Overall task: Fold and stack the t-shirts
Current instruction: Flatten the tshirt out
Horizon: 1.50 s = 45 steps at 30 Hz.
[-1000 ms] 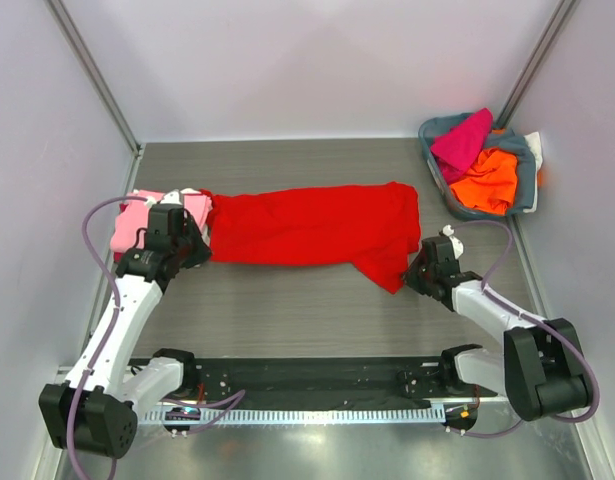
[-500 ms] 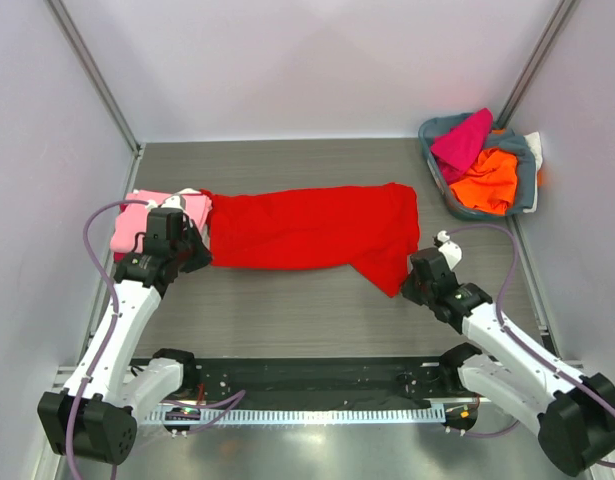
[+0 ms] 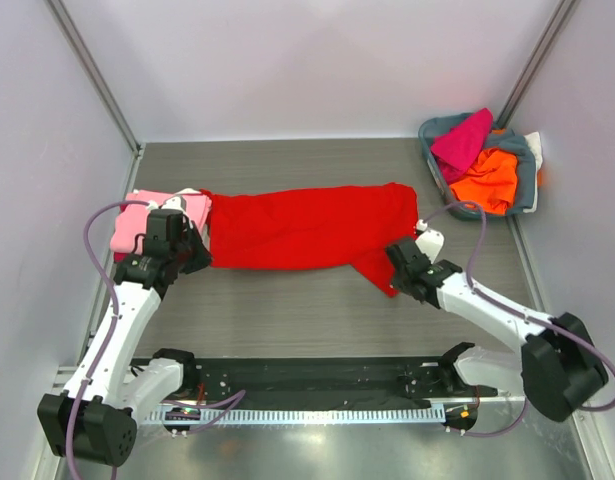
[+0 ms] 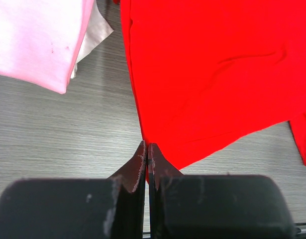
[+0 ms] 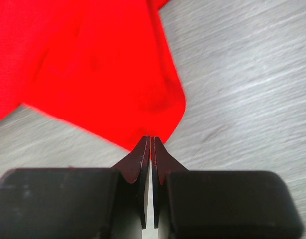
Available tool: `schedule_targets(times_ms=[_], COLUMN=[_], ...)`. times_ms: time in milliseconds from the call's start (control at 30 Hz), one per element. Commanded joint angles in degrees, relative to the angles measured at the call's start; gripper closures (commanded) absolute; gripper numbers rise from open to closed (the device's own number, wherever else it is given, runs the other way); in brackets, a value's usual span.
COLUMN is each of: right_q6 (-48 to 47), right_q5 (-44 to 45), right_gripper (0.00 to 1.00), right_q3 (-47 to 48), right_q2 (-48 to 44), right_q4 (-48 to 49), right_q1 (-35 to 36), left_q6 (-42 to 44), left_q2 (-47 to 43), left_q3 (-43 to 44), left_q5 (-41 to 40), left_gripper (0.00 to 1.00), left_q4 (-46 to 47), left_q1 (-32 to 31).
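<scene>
Left hand [image 4: 147,144] and right hand [image 5: 150,138] sit closed at the near corners of the red t-shirt [image 3: 307,225], spread beside the pink t-shirt [image 3: 137,215]. I judge a fold is starting; next, both corners need lifting evenly.

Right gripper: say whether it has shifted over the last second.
Yes. The right gripper has moved left, away from the basket and up to the red t-shirt's near corner.

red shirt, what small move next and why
Probably lift both near corners slightly together. The left gripper and right gripper are each shut on a near corner of the red t-shirt, which is stretched out with its left near corner held above the table, so raising that edge would start the fold.
</scene>
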Motion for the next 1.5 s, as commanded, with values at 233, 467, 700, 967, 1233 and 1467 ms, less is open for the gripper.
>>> schedule_targets(times_ms=[233, 467, 700, 967, 1233, 1467], right_q6=[-3.93, 3.88, 12.59, 4.96, -0.06, -0.07], right_q5=[2.08, 1.73, 0.32, 3.41, -0.38, -2.06], right_gripper=[0.95, 0.99, 0.99, 0.93, 0.89, 0.91], right_q3=[2.81, -1.76, -2.3, 5.88, 3.7, -2.64], right_q2=[16.64, 13.15, 10.94, 8.48, 1.9, -5.93], right_q4=[8.86, 5.98, 3.77, 2.63, 0.61, -0.79], right_q1=[0.31, 9.17, 23.15, 20.19, 12.19, 7.7], left_q6=[1.06, 1.24, 1.24, 1.15, 0.98, 1.06], left_q2=[-1.55, -1.2, -1.29, -0.58, -0.76, -0.93], left_q3=[-0.26, -0.17, -0.17, -0.08, -0.17, -0.17], left_q5=[0.28, 0.63, 0.1, 0.19, -0.16, 0.01], left_gripper=[1.0, 1.0, 1.0, 1.0, 1.0, 1.0], left_q4=[-0.4, -0.49, -0.75, -1.1, -1.01, -0.84], left_q1=[0.23, 0.23, 0.23, 0.23, 0.23, 0.23])
